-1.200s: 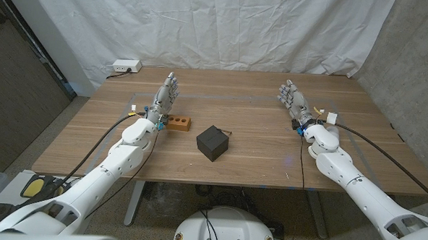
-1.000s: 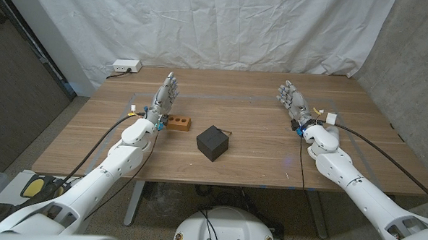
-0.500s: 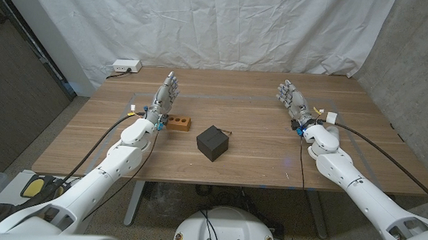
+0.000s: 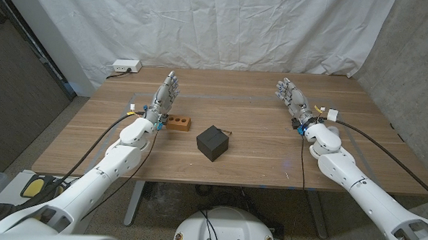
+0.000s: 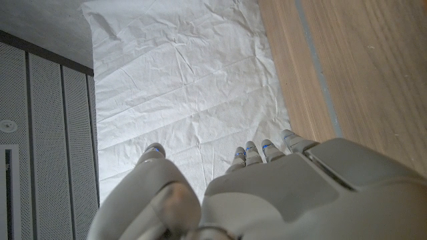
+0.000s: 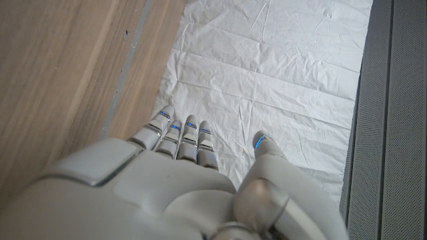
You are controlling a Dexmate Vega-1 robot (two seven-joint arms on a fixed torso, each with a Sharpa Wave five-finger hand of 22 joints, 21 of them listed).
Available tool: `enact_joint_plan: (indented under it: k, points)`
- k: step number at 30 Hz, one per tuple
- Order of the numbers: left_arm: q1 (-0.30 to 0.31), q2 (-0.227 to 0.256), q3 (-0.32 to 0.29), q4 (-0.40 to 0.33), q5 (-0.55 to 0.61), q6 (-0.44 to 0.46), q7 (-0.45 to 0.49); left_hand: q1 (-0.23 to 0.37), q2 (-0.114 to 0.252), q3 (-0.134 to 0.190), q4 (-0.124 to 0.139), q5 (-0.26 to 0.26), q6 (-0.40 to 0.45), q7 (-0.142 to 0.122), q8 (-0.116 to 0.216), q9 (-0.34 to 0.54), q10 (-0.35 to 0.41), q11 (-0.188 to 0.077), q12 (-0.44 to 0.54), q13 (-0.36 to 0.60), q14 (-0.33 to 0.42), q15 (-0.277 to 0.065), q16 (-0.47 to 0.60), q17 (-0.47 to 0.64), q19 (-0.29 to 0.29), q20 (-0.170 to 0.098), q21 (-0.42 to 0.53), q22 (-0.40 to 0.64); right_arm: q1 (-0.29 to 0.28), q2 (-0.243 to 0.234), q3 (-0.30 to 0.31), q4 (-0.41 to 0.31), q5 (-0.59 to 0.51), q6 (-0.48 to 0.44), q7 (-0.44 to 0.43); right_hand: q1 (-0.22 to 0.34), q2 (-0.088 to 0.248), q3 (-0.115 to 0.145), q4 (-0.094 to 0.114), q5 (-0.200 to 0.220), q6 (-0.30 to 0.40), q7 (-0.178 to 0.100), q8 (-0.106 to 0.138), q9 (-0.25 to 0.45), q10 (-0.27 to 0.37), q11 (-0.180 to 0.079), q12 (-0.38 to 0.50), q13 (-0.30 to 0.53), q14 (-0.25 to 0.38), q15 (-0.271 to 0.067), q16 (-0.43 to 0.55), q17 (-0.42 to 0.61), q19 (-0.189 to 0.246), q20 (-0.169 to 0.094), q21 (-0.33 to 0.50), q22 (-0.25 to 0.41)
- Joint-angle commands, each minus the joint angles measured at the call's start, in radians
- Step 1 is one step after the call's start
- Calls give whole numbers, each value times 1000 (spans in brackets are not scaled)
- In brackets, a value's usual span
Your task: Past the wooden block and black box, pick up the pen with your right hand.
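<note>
Head view: the robot's right hand (image 4: pixel 290 96), fingers spread and holding nothing, hovers over the wooden worktop (image 4: pixel 256 147). A small dark pen (image 4: pixel 227 131) seems to lie just beyond the black box (image 4: pixel 212 142), slightly rightward.

We see two glossy white, rounded arm shells with black cables running along them. The left hand (image 4: pixel 166 95) and right hand (image 4: pixel 290 96) are pale grey, with small blue marks (near the fingertips (image 6: pixel 175 127)) and dark joints at each wrist.
</note>
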Motion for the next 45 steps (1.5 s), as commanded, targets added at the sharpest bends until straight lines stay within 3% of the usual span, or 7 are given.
enact_joint_plan:
  k: [1, 12, 25, 28, 45]
  points:
    - [20, 25, -6, -45, 11, 16, 17, 11, -1, 4, -6, 9, 0, 1, 2, 5, -2, 2, 6, 5, -3, 6, 7, 5, -8, -86, 6, 4, -15, -19, -4, -33, 0, 8, 27, 16, 3, 2, -11, -6, 10, -4, 4, 4, 7, -1, 7, 3, 8, 1, 3, 3, 9, -12, -3, 3]
    - [37, 40, -14, -66, 1, 24, 13, 17, 4, 5, -8, 11, 7, 2, 4, 5, 3, 1, 8, 6, 2, 8, 8, 5, -12, -80, 6, 4, -26, -30, -6, -43, -7, 31, 51, 31, 8, 7, -23, -11, -1, -31, -5, 5, 16, -5, 9, 4, 7, 4, 1, 3, 10, -7, -5, 3]
    - [35, 38, -8, -73, 14, 21, 20, 25, 8, 4, -11, 13, 10, 5, 4, 5, 4, 5, 7, 6, 4, 11, 9, 5, -14, -77, 6, 4, -28, -41, -14, -52, -39, 74, 72, 64, 19, 19, -45, -16, 30, -58, 3, 7, 20, -16, 9, 6, 9, 4, 1, 3, 9, -3, -9, 4]
    - [38, 44, -10, -85, 21, 34, 39, 26, 9, 4, -12, 13, 10, 4, 3, 5, 4, 5, 7, 6, 3, 12, 8, 5, -15, -76, 6, 4, -27, -41, -16, -54, -41, 80, 77, 75, 21, 22, -53, -18, 27, -66, 0, 8, 20, -18, 8, 6, 9, 6, 0, 3, 7, 12, -11, 4]
    - [39, 44, -8, -130, 34, 54, 74, 33, 10, 2, -15, 14, 11, 8, 2, 5, 6, 7, 7, 6, 6, 15, 8, 5, -14, -78, 8, 4, -2, -68, -23, -43, -61, 119, 143, 100, 22, 30, -72, -22, 26, -76, -3, 8, 20, -21, 8, 8, 8, 6, -1, 3, 8, 13, -13, 4]
